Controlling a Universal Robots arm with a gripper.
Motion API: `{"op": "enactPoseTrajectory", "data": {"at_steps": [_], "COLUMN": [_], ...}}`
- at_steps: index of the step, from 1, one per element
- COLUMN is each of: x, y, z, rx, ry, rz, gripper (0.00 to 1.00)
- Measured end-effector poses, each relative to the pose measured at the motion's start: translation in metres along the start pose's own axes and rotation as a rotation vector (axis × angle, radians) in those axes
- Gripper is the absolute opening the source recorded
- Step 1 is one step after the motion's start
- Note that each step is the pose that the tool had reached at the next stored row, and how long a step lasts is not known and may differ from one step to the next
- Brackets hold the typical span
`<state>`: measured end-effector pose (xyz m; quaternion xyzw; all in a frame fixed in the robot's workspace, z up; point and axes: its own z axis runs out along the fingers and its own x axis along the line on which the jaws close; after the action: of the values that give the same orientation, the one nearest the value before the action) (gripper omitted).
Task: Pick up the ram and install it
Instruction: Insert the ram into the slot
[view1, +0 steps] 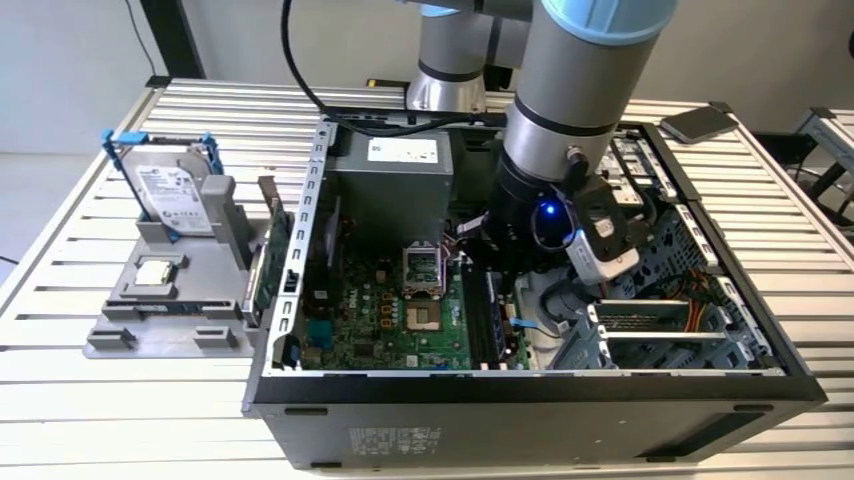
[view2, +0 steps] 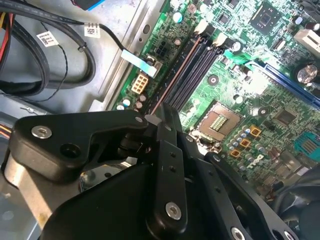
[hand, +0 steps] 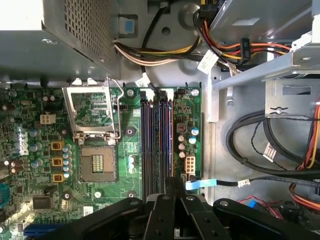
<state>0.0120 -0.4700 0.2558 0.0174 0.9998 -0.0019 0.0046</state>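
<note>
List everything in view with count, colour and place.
Table: one, silver, under everything.
Computer case: one, black, open on table.
Motherboard: one, green, inside case.
Memory slots: four, dark, beside CPU socket.
CPU socket: one, silver, on motherboard.
Hard drive: one, silver, upright in grey holder, exterior view's left.
Cables: several, black, inside case.
Arm: one, grey, reaching into case.
Gripper: one, black, over memory slots.

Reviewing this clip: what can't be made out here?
- The ram: its seating is hidden under the gripper in both wrist views.
- The memory slots: their near ends are covered by the gripper in both wrist views. In the exterior view, the arm blocks part of them.
</note>
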Motion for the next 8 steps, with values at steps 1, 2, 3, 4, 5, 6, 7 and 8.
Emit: {"op": "enactPoseTrajectory", "data": {"at_steps": [1,2,3,4,5,6,7,8], "x": [0.0000,0.0000,0.0000,0.0000,0.0000,-0.0001,-0.0001,-0.0001], "y": [-0.0003,-0.0007,-0.0010,-0.0010,-0.0010,-0.0010,-0.0010,-0.0010], "z": [0.0001,0.0001,0.0001,0.0001,0.0001,0.0001,0.0002,0.0002], "rx": [-0.0177,-0.0355,-0.0561,-0.0571,-0.0573,-0.0575,-0.0576,-0.0577], "ry": [0.0007,0.0012,0.0019,0.0019,0.0019,0.0019,0.0020,0.0022], "rz": [0.000,0.000,0.001,0.001,0.001,0.001,-0.001,-0.010], "gripper": [0.00,0.00,0.00,0.00,0.00,0.00,0.00,0.00]}}
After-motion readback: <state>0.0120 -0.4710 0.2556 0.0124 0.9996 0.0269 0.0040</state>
